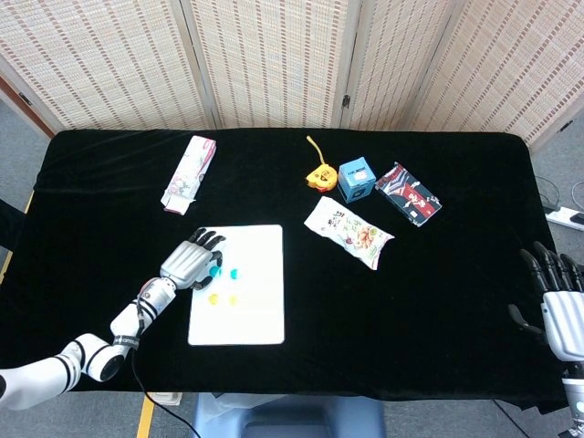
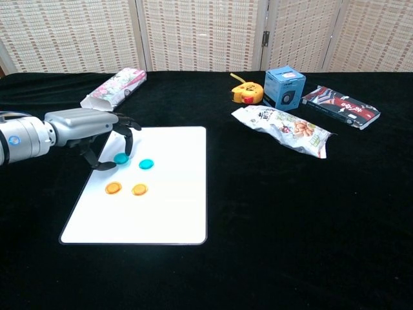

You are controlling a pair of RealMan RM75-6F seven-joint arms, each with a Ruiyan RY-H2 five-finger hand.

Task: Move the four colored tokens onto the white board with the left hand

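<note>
my left hand [image 2: 106,139] sits over the upper-left part of the white board [image 2: 171,213], fingers curled down around a teal token [image 2: 120,157]; from the chest view i judge the fingertips are on it or just beside it, but i cannot tell whether it is pinched or already lying free on the board. the risk i see is in the letting go: if i lift while a fingertip drags on the token, it could skate toward 9 o'clock off the near edge onto the black cloth [image 2: 258,245], since it lies close to that border. a sweep toward 3 o'clock could also knock the second teal token [image 2: 147,164], which lies just beside the first. the board acts as the tray here and carries all four pieces: two teal ones at its 11 o'clock area, two orange tokens [image 2: 113,188] just below them toward 6 o'clock, side by side and apart. my right hand [image 1: 557,297] hovers above the table's right edge at 4 o'clock, fingers spread, holding nothing.
</note>
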